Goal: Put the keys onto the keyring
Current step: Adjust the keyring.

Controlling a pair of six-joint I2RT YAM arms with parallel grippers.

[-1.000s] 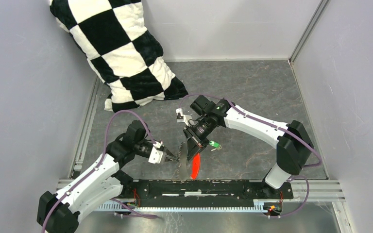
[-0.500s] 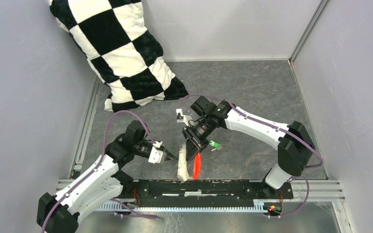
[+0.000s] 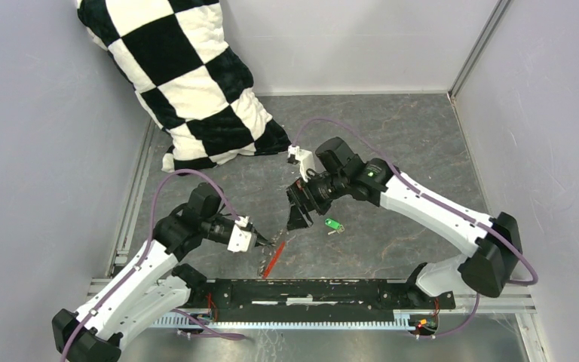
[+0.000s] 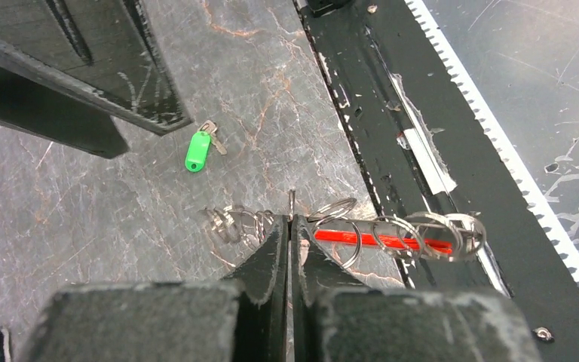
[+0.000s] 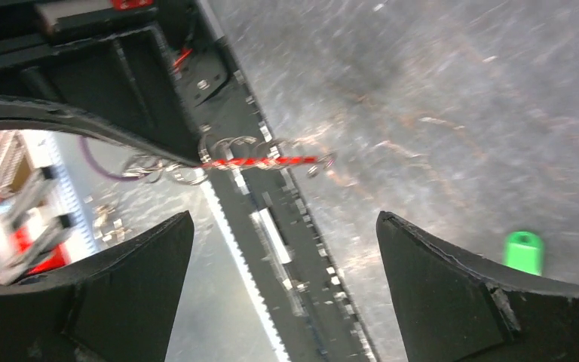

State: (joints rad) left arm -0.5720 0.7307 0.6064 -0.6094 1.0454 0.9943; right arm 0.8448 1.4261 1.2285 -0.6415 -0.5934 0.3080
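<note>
Left tool pinches the silvery red-tagged keyring; right tool wide, empty. Near the keyring, tiny green-tagged metal keys: probably light, slippery; grip their plastic tag.

The keys are tiny, all metal, attached to a bright green plastic tag, and lie flat on the grey desk, apart from the keyring. The keyring is a slim red tag strung with several silvery rings (more loops bunch at its other end). It is pinched at one ring between the closed left fingers, the tag slanting away towards the desk's near edge.
</note>
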